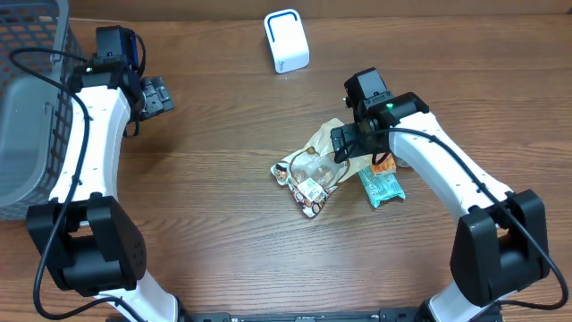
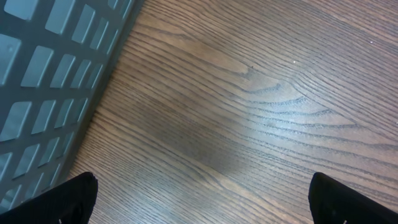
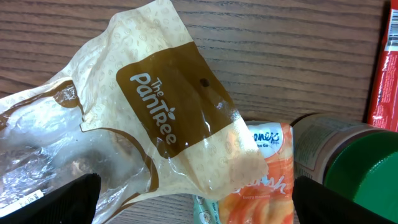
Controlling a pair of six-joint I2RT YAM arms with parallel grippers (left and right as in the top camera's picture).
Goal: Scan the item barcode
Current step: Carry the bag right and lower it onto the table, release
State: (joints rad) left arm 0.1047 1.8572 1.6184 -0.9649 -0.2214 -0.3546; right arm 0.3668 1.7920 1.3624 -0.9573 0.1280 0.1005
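PanTree bag [image 3: 168,118]: likely the item; lay on the surface under the right jaws, overlapping an orange pouch [image 3: 261,180], well apart from the scanner [image 1: 286,40].
Right jaws: spread wide, holding nothing.
Left jaws: spread wide, empty, beside the basket [image 1: 27,107].
Risk: a pinch could have caught two overlapping packets, or the slick film could have slipped free.
Count: one bag, one pouch, one teal packet, one green-lidded can [image 3: 348,168], one red packet [image 3: 385,68], one scanner, one basket.

Beige-brown bag [image 3: 168,99]: white "The PanTree" logo on its brown panel. Orange pouch [image 3: 264,168] beneath: white txt mostly covered, can't read. Red pkg [image 3: 387,81], rt edge: print too small.
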